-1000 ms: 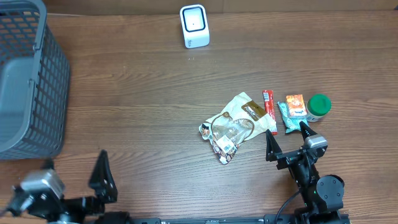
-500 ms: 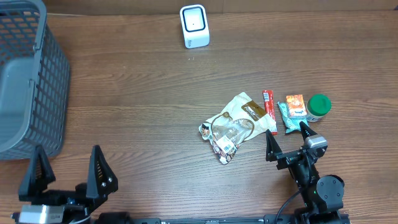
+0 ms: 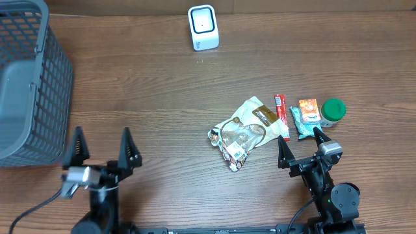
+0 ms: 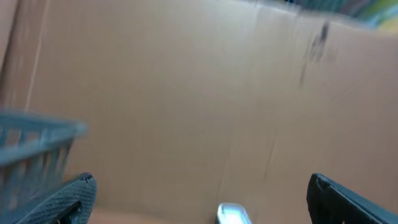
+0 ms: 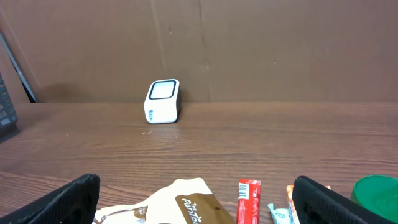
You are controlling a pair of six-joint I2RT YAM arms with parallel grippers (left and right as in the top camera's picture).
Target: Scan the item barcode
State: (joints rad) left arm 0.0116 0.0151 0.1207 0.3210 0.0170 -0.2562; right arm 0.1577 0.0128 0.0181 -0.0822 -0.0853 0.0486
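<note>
Snack bag [image 3: 246, 127] whole only overhead

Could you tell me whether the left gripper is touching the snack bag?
Apart: overhead shows bare table between the left gripper and the snack bag.

I saw the white scanner [image 3: 203, 27] standing upright at the far side, its window facing up; the crumpled cream snack bag [image 3: 244, 130] lay flat, well apart from it.
</note>
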